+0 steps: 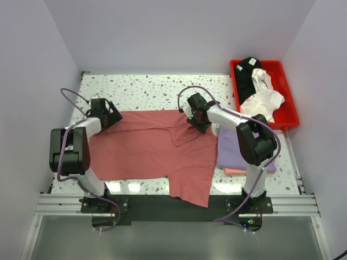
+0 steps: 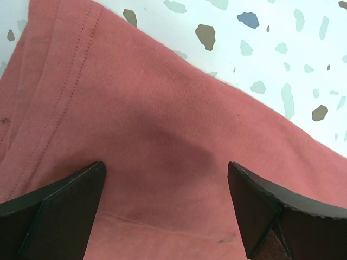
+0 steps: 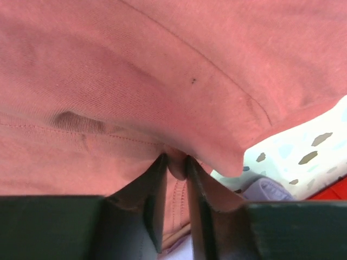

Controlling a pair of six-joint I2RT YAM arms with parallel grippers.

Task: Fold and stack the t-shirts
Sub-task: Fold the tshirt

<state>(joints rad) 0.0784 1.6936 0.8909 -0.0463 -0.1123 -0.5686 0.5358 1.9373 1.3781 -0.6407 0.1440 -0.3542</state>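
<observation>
Dusty-red cloth covers much of the table (image 1: 152,86): the dusty red t-shirt (image 1: 143,149) lies spread flat, well left of the red tray (image 1: 291,103), w/ one part drooping over the near table edge. Furthest from the tray, the left gripper (image 1: 104,115) sits at the shirt's far left corner, jaws wide apart & empty, its fingers (image 2: 65,200) spread over the cloth beside a stitched hem, nothing pinched yet. Nearer the tray, the right gripper (image 1: 198,122) is clamped on a small ridge of the red cloth by the shirt's far right corner; the wrist view shows fabric nipped btw the fingertips (image 3: 157,184). Just left of the tray & nearer the arm bases, a lavender t-shirt (image 1: 232,149) lies folded on a pale pink t-shirt (image 1: 234,171), touching the red shirt's right edge. In the tray: a white t-shirt (image 1: 261,96) & a black t-shirt (image 1: 248,70), both unfolded. Step in hand, as I read it: get both far corners held, then fold. To do it well, the left jaws should close on the hem itself, at a spot matching the right's, so the edge lifts level; move both arms together & low, keep the cloth taut not stretched, & steer clear of the folded pile
</observation>
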